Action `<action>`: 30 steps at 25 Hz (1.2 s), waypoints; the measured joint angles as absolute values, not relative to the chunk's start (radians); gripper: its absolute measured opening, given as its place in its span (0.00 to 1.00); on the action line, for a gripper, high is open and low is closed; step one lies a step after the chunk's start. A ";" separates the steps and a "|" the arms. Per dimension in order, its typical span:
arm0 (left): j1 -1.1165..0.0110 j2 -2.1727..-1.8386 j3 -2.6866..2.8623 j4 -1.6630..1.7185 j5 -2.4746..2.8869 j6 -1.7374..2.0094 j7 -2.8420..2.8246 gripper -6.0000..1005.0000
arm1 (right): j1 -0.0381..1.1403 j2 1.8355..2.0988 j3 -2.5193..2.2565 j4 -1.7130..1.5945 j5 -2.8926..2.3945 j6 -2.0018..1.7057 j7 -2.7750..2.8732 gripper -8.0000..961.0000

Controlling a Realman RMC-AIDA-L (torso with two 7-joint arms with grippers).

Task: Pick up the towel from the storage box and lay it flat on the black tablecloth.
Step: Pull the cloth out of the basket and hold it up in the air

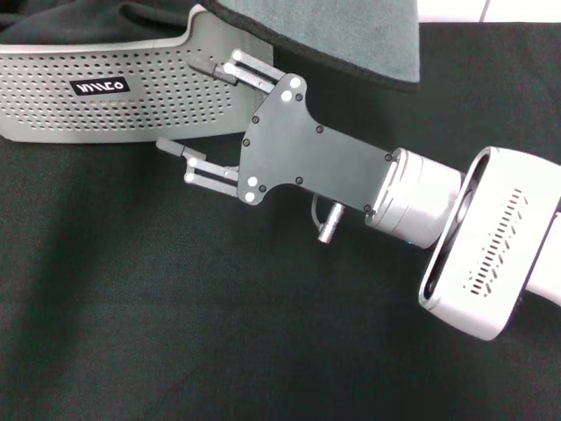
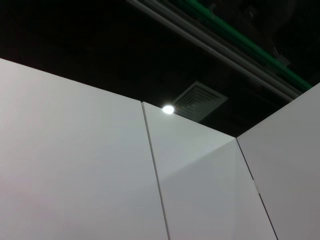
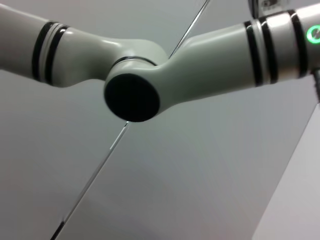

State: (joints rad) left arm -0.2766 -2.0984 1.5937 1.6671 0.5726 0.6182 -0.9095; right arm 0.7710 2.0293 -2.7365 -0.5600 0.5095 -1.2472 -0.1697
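Nearest the robot, the black tablecloth (image 1: 175, 351) spreads wide and matte with bare room for laying something flat. Over it the right gripper (image 1: 188, 107) reaches in from the right, turned on its side, its fingers spread well apart and holding nothing — one fingertip at the storage box (image 1: 88, 96) wall, the other just short of it. The box, grey and perforated, sits at the far left with dark fabric showing inside. Beyond, at the far edge, the towel (image 1: 351, 35) shows its grey plush side with a dark trim, draped past the box's end rather than lying in it. It looks soft, light and limp, so I'd judge a pinch at the trimmed edge or a corner best. The left arm is in sight only in the right wrist view; its camera shows only white wall panels (image 2: 75, 165) and a dark ceiling (image 2: 75, 40).
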 joint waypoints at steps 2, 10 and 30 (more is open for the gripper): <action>-0.278 -2.098 1.598 1.667 0.573 0.618 -0.910 0.05 | 0.774 2.029 -2.733 -0.562 0.508 -1.230 -0.169 0.78; -0.281 -2.099 1.608 1.679 0.571 0.618 -0.910 0.05 | 0.796 2.029 -2.710 -0.537 0.514 -1.166 -0.167 0.72; -0.237 -2.097 1.605 1.691 0.564 0.629 -0.908 0.05 | 0.690 2.029 -2.655 -0.527 0.489 -1.352 -0.177 0.72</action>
State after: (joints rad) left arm -0.2368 -2.0972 1.6054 1.6909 0.5636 0.6290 -0.9080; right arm 0.6901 2.0293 -2.6553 -0.5272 0.4895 -1.3519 -0.1773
